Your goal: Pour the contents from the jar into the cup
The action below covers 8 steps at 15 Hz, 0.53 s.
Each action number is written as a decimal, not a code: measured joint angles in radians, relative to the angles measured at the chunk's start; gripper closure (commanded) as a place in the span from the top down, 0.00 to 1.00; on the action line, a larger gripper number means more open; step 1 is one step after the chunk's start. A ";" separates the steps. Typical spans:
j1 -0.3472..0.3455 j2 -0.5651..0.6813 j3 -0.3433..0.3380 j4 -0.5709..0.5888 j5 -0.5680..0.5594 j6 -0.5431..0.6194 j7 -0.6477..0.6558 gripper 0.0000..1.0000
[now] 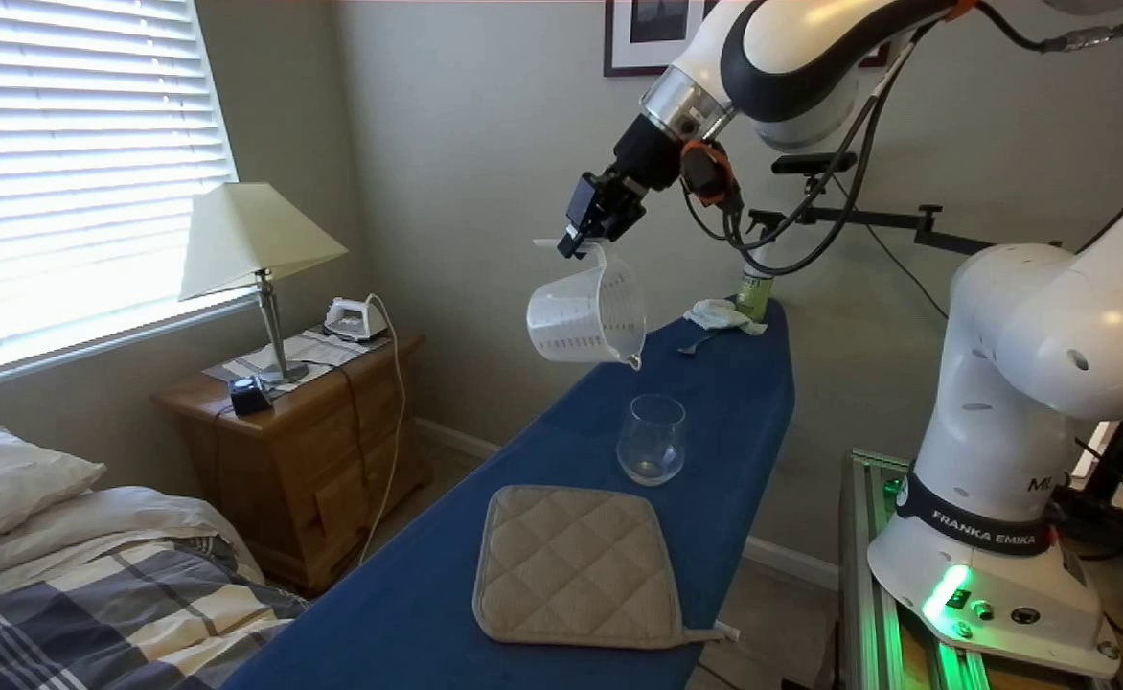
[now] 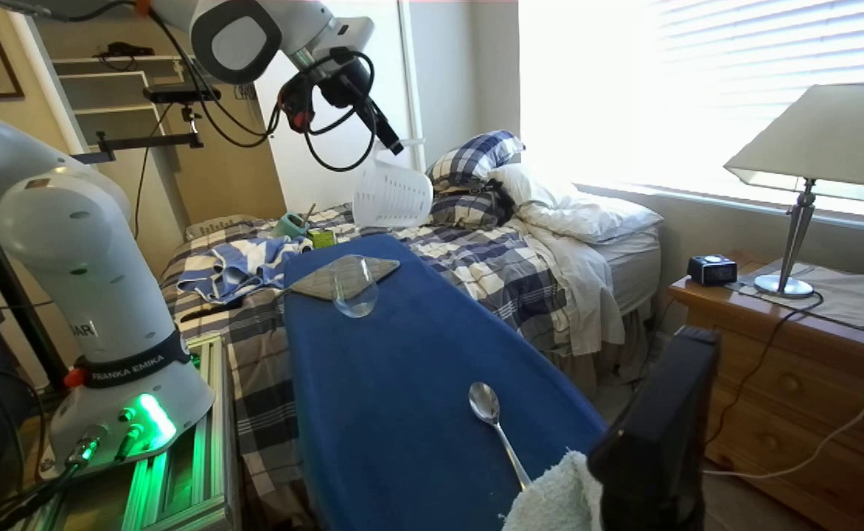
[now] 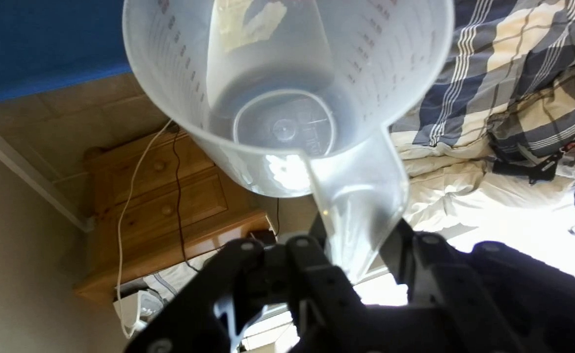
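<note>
The jar is a frosted, graduated container with a handle and a spout [image 1: 581, 311]. It hangs in the air, tipped on its side with its mouth angled down, and also shows in an exterior view [image 2: 391, 195]. My gripper [image 1: 573, 247] is shut on the jar's handle. In the wrist view the gripper [image 3: 358, 240] has a finger on each side of the handle, and I look into the jar [image 3: 287, 63]. The cup, a clear rounded glass [image 1: 653, 441] [image 2: 354, 287], stands upright below the spout, apart from it. I cannot tell whether either holds liquid.
The cup stands on a blue ironing board [image 1: 408, 594]. A beige quilted pad [image 1: 576, 565] lies beside it. A spoon [image 2: 485, 404], a white cloth [image 1: 720, 314] and a spray bottle [image 1: 753, 292] are at the board's narrow end. A nightstand with a lamp [image 1: 260, 240] and a bed stand nearby.
</note>
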 measured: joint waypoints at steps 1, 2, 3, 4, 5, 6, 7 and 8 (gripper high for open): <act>0.001 -0.002 0.000 0.000 0.000 0.000 -0.002 0.09; 0.002 -0.006 0.000 0.000 0.000 0.000 -0.004 0.09; 0.004 -0.009 0.000 0.000 0.000 0.000 -0.005 0.09; 0.006 -0.012 0.000 0.000 0.000 0.000 -0.006 0.09; 0.007 -0.016 0.000 0.000 0.000 0.000 -0.007 0.09; 0.008 -0.020 0.000 0.000 0.000 0.000 -0.008 0.09; 0.009 -0.024 0.000 0.000 0.000 0.000 -0.009 0.09; 0.010 -0.027 0.000 0.000 0.000 0.000 -0.009 0.09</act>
